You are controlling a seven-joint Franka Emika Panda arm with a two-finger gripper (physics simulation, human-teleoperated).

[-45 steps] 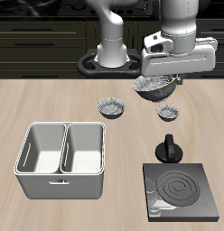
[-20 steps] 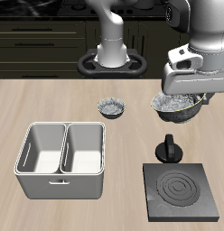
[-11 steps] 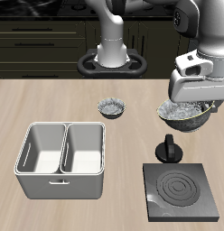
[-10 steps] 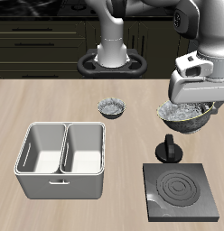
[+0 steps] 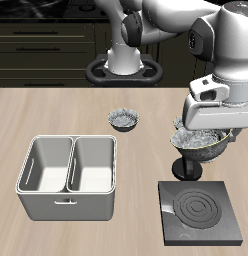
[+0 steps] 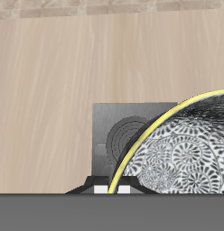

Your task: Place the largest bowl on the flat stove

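The claw (image 5: 203, 133) holds the largest bowl (image 5: 199, 144) above the surface (image 5: 56, 120), just behind the flat stove (image 5: 201, 211), beside a smaller bowl (image 5: 124, 119).

Arm reaching forward, gripper (image 5: 200, 133) pointing down, jaws clamped.
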